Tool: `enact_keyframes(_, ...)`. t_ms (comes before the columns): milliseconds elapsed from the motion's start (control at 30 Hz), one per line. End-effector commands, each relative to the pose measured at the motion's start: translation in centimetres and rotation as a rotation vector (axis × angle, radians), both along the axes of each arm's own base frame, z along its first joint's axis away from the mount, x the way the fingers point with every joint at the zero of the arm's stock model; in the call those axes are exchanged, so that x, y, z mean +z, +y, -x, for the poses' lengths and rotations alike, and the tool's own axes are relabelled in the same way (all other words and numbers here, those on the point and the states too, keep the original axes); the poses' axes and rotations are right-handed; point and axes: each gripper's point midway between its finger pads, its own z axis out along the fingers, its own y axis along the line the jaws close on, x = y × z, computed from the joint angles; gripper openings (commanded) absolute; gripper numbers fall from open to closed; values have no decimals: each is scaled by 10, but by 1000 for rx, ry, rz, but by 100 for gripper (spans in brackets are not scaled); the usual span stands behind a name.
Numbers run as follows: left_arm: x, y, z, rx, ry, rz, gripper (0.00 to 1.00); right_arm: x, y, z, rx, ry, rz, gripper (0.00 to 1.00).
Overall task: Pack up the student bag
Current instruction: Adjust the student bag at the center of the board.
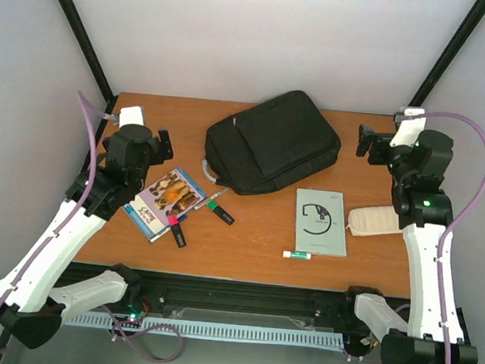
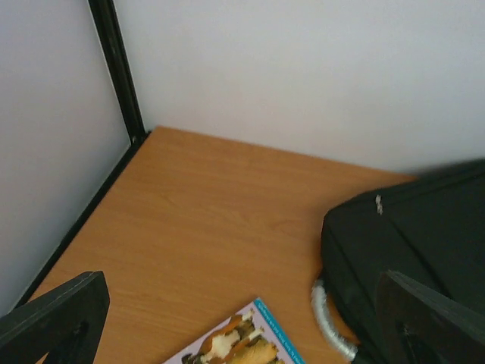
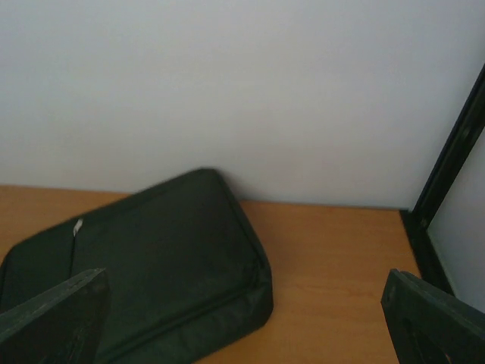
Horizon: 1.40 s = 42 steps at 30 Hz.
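Note:
The black student bag [image 1: 274, 143] lies flat at the back middle of the table, its grey loop handle [image 1: 207, 170] at its near left end. It also shows in the left wrist view [image 2: 409, 243] and the right wrist view [image 3: 144, 265]. My left gripper [image 1: 152, 136] is open and empty, raised left of the bag above a picture book [image 1: 166, 200]. My right gripper [image 1: 370, 143] is open and empty, raised right of the bag. In both wrist views the jaws stand wide apart with nothing between them.
In front of the bag lie a green-capped marker [image 1: 213, 202], a pink-capped marker [image 1: 176, 230], a grey-green notebook [image 1: 320, 222], a glue stick [image 1: 298, 254] and a small whitish pouch [image 1: 374, 220]. Black frame posts stand at the back corners.

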Motion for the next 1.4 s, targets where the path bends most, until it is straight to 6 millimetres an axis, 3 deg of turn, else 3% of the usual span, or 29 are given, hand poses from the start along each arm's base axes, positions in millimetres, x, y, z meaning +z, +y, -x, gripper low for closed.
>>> enact_keyframes(0,-31,-10,-22,-69,39,92,99,-41,11,-10,54,83,0,100)
enact_keyframes(267,-108,-2,-57,-58,206,217,99,-141,45,0,276,288,45,100)
enact_keyframes(467,-148,-12,-95,-70,312,396,100,-185,65,17,413,370,56,100)
enact_keyframes(800,-234,-20,-157,-15,494,543,100,-207,85,34,559,395,68,100)
enact_keyframes(1000,-280,-36,-185,-47,578,603,100,-215,91,37,610,420,59,98)
enact_keyframes(1167,-298,-57,-207,-142,591,672,100,-225,92,34,618,449,58,94)
enact_keyframes(1367,-289,-80,-243,-271,523,742,100,-238,90,29,607,493,55,91)
